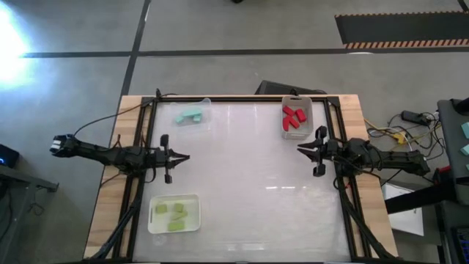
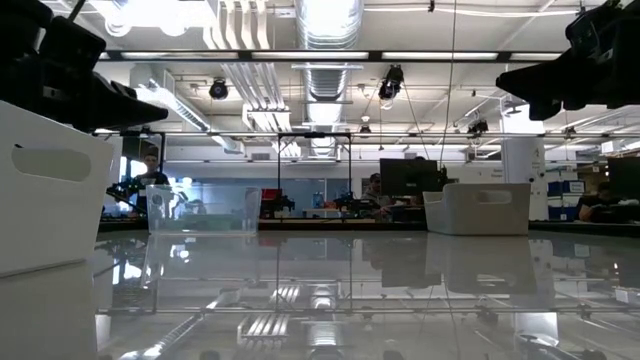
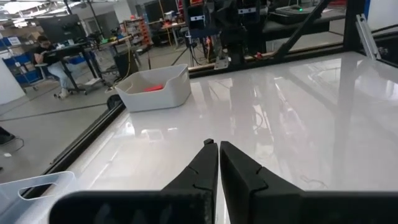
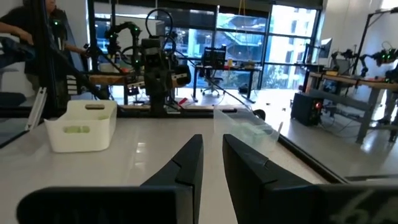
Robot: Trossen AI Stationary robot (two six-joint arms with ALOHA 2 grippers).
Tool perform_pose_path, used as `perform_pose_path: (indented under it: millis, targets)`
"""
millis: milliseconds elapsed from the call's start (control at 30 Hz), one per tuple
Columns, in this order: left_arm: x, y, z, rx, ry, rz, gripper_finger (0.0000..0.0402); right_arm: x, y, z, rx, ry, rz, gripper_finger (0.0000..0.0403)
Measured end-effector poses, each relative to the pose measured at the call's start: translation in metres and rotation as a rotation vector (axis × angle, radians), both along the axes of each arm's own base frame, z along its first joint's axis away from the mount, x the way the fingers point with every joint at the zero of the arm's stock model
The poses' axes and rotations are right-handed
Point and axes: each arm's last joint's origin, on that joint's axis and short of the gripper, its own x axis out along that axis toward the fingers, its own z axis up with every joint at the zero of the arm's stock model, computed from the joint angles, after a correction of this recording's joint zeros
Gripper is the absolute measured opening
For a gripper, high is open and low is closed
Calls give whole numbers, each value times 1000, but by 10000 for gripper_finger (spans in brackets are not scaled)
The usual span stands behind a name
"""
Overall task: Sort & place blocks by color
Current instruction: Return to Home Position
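Every block lies inside a tray. The red blocks lie in a grey tray at the far right. The light teal blocks sit in a clear tray at the far left. The yellow-green blocks are in a white tray at the near left. My left gripper hovers shut over the table's left side and points right. My right gripper hovers over the right side and points left, its fingers a narrow gap apart. Neither holds anything.
The glossy white tabletop lies between the two grippers inside a black frame. Cables lie off the right edge. Beyond the table a person sits at a desk among other workstations.
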Motion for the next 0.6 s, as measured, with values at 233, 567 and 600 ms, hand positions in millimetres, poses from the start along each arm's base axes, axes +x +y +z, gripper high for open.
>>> perform_pose_path:
  millis: [233,567,600]
  targets:
    - [2,0,-3,3,29,1,0,0,0,-1,9,5,0,52]
    - [3,-1,-6,9,60,1,0,1,0,-1,8,5,0,52]
    - [3,-1,-6,10,64,1,0,1,0,-1,8,5,0,52]
